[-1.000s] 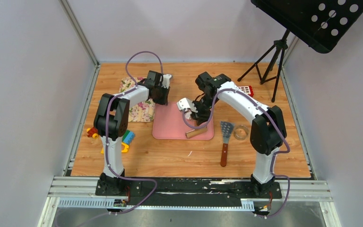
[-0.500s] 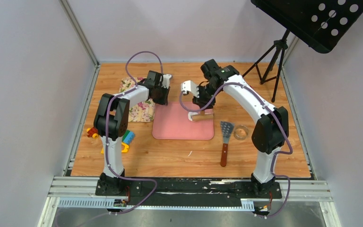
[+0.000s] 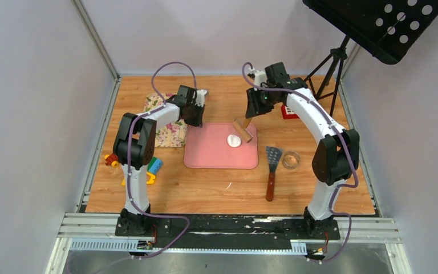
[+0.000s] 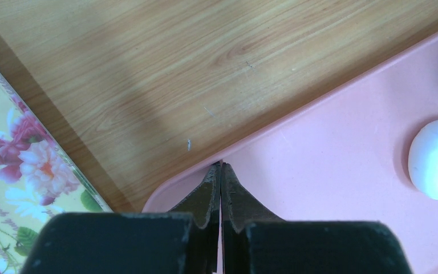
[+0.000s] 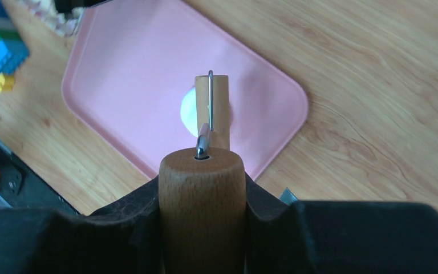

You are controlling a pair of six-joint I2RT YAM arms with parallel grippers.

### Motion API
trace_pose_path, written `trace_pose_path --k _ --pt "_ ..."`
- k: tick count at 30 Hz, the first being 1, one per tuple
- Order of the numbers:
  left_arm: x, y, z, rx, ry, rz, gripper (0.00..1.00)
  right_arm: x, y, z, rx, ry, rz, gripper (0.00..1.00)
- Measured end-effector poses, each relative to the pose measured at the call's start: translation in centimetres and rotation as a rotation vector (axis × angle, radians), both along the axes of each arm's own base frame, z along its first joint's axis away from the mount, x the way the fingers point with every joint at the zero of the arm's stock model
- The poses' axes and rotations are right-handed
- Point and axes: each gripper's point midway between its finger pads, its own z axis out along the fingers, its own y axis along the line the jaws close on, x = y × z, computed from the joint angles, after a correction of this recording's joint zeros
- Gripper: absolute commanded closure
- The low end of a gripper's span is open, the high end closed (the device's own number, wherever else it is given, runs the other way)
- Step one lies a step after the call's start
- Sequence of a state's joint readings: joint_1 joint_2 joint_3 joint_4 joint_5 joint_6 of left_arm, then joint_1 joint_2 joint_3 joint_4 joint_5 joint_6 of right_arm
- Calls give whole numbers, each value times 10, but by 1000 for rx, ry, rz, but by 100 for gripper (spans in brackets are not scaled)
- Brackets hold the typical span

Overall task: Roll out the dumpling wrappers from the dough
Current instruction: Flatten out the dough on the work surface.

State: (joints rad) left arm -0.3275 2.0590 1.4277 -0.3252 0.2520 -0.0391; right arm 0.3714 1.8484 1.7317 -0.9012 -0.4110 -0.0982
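The dough [image 3: 234,140] is a small white lump on the pink mat [image 3: 205,154], right of its middle. In the left wrist view the dough [image 4: 436,158] lies at the right edge. My right gripper [image 3: 255,108] is shut on the wooden handle [image 5: 202,194] of a small roller [image 3: 242,128]. The roller barrel [image 5: 212,105] hangs tilted beside the dough [image 5: 188,111], which lies on its left. My left gripper [image 4: 221,165] is shut, its tips at the mat's [image 4: 331,171] far left corner. No dumpling wrappers are in view.
A spatula [image 3: 272,165] and a small ring cutter [image 3: 290,159] lie right of the mat. A floral cloth [image 3: 171,131] and toy bricks [image 3: 151,168] sit to the left. A red item [image 3: 290,111] and a black tripod [image 3: 325,74] stand at the back right.
My right arm has swung back and to the right, carrying the roller from the mat's near right edge up to its far side. This uncovered the dough. The left arm has not moved.
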Motion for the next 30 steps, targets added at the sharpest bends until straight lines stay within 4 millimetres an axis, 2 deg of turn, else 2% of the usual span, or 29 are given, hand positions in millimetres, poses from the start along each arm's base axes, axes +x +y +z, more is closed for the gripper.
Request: trace_pose_path --k 4,7,17,24,30 --pt "0 0 0 0 0 0 100 17 -16 -12 35 57 -164 100" --pt "0 0 0 0 0 0 100 23 -16 -22 44 82 -214 100" --pt "0 0 0 0 0 0 100 11 -16 -63 39 165 -275 100" --pt "0 0 0 0 0 1 100 4 -13 -64 85 167 -281 100" --pt "0 0 0 0 1 1 100 0 4 -62 135 177 -256 100"
